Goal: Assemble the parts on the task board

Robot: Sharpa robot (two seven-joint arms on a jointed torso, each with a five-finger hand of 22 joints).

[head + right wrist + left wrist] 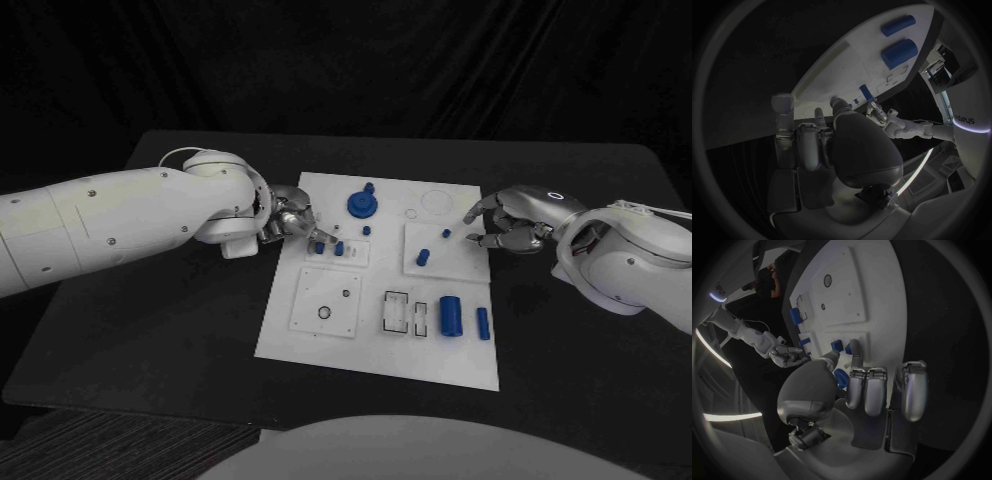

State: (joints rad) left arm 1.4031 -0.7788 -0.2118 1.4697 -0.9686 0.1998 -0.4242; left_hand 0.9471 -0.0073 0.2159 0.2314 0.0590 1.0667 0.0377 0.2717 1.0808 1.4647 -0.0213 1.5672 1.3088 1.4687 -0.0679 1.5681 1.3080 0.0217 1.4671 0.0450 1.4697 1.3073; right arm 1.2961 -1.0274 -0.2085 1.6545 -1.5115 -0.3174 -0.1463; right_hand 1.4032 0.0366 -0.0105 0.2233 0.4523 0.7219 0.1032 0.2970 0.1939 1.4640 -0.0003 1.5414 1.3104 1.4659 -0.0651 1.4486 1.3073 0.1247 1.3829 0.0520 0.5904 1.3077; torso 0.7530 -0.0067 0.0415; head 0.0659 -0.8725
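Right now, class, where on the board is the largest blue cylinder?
In the head view, the blue cylinder lies on the board toward its near right corner, between the slotted block and a smaller blue peg.

black table (159,330), dark curtain (346,60) behind, grey carpet (101,445)

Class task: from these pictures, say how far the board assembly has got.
Done, it seems: a blue round part stands on the task board. In hand: the left hand reaches at small blue pegs; whether it grips one is unclear. The right hand hovers open. Left: a blue cylinder lies loose.
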